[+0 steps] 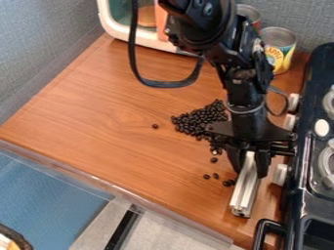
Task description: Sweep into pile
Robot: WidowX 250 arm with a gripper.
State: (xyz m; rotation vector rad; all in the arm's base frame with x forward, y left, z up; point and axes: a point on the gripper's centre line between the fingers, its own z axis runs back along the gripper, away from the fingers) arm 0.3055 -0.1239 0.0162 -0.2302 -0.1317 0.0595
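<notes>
My gripper (250,166) hangs low over the right part of the wooden counter, shut on a silver metal bar (243,191). The bar slants down toward the counter's front edge. Dark beans (199,119) lie in a heap just left of the gripper, and the arm hides part of that heap. A thin trail of beans runs from the heap toward the bar, with a few (228,182) right beside its left side. One stray bean (155,126) lies left of the heap.
A black stove (316,146) with white knobs borders the counter on the right. Cans (279,48) and a white-framed toy appliance (116,24) stand at the back. The counter's front edge (111,188) has a clear strip. A black cable loops beside the arm.
</notes>
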